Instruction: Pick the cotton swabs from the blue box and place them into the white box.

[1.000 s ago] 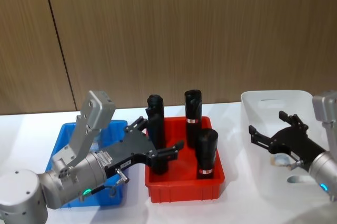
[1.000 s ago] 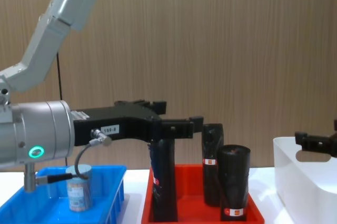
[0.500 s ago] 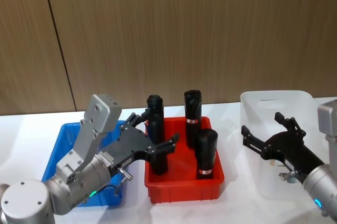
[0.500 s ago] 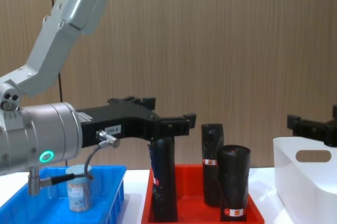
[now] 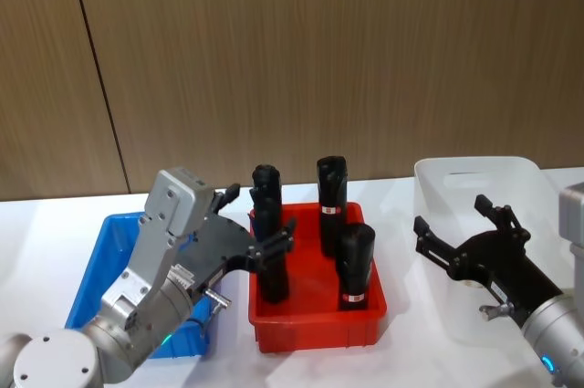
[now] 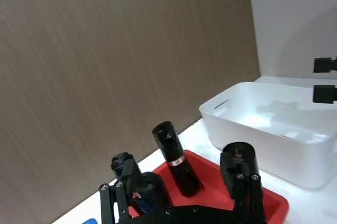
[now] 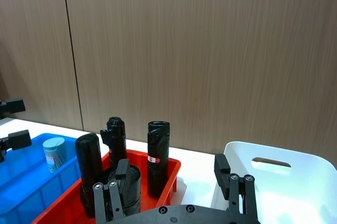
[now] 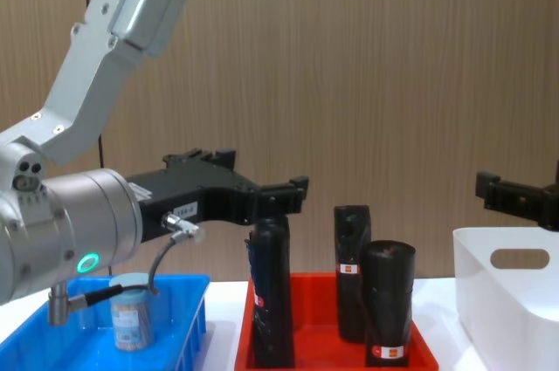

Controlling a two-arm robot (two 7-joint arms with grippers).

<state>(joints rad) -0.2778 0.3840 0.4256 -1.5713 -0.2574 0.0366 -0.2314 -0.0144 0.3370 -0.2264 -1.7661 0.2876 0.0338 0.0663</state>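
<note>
The white box (image 5: 474,163) stands at the right, the blue box (image 5: 94,262) at the left, and a red tray (image 5: 315,339) with four upright black cylinders (image 5: 354,265) is between them. The left gripper (image 5: 257,214) hangs with jaws wide open and empty over the place where blue box and tray meet, and the right gripper (image 5: 451,213), also open and empty, hangs over the left part of the white box. One swab jar (image 8: 133,312) stands upright in the blue box, apart from both grippers.

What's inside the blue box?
One cotton swab jar stands upright in the blue box. The left arm covers part of its floor, so further jars cannot be ruled out.
</note>
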